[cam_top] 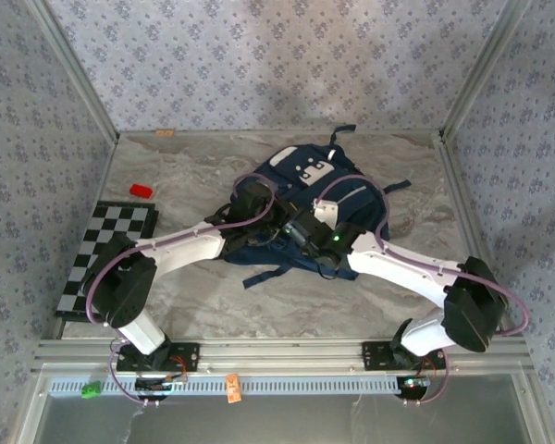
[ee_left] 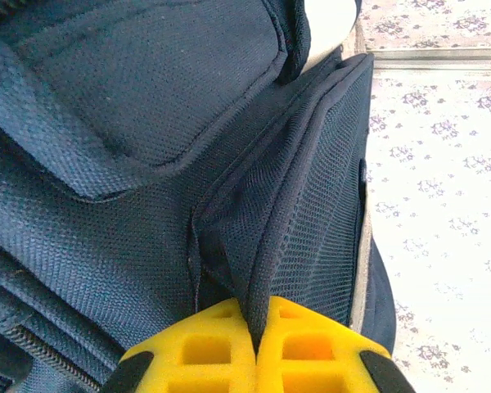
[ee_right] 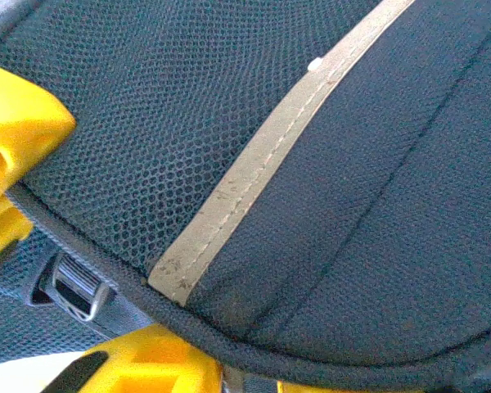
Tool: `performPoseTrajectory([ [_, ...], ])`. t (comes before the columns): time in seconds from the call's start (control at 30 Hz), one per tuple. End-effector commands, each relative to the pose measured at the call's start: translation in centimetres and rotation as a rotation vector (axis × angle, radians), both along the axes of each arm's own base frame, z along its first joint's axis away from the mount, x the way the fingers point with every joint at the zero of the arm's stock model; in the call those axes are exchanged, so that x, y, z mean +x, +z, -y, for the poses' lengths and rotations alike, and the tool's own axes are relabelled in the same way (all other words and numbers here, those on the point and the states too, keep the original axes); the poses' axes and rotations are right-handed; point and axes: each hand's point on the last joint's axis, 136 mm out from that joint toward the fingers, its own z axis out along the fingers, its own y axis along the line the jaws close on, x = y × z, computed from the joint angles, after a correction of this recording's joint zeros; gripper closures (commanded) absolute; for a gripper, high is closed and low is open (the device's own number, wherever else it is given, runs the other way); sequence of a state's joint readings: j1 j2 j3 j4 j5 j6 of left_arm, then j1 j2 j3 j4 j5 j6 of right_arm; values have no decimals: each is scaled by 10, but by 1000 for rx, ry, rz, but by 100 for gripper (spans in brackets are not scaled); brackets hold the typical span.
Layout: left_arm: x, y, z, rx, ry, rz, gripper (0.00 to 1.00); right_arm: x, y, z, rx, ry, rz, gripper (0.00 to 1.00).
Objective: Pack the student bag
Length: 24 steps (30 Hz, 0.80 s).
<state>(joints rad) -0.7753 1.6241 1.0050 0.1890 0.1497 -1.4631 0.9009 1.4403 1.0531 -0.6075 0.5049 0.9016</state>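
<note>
The student bag (cam_top: 326, 190), navy with white patches, lies flat at mid-table. My left gripper (cam_top: 262, 211) sits at its left side. In the left wrist view its yellow fingers (ee_left: 311, 348) are pressed together on an upright fold of the bag's navy fabric (ee_left: 266, 246). My right gripper (cam_top: 303, 228) is at the bag's near edge. In the right wrist view the bag's mesh and pale stripe (ee_right: 254, 172) lie close over the gripper (ee_right: 250, 381). The piped rim crosses its yellow fingertips (ee_right: 147, 364), leaving a narrow gap. Whether they grip the rim is hidden.
A black-and-white checkered mat (cam_top: 111, 250) lies at the left edge, with a small red block (cam_top: 141, 191) beyond it. A grey strap buckle (ee_right: 78, 286) shows under the bag's rim. Another yellow finger block (ee_right: 16, 139) pokes in at the left. Patterned walls enclose three sides.
</note>
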Motion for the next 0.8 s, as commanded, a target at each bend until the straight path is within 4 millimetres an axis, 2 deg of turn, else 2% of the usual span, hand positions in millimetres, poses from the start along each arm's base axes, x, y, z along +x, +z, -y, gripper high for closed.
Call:
performPoseTrajectory([
  [0.0,-4,48,8,-84,-45,101,100,17,4,9,-82,-17,33,79],
  [0.1,-4,46,8,-87,-44,97,100,22,1,1,-67,1,39,82],
  [0.2,-4,47,9,-90,-47,99,100,26,-2,0,-79,8,33,80],
  [0.27,-3,47,9,-87,-47,103,100,28,1,-1,-88,16,39,87],
  [0.4,0,41,3,-58,-38,104,100,26,15,-1,-107,41,60,95],
  [0.5,8,36,-7,-32,-35,104,100,15,17,11,-132,33,29,100],
  [0.77,23,5,-46,56,-24,53,100,-17,5,50,-82,39,-54,100],
])
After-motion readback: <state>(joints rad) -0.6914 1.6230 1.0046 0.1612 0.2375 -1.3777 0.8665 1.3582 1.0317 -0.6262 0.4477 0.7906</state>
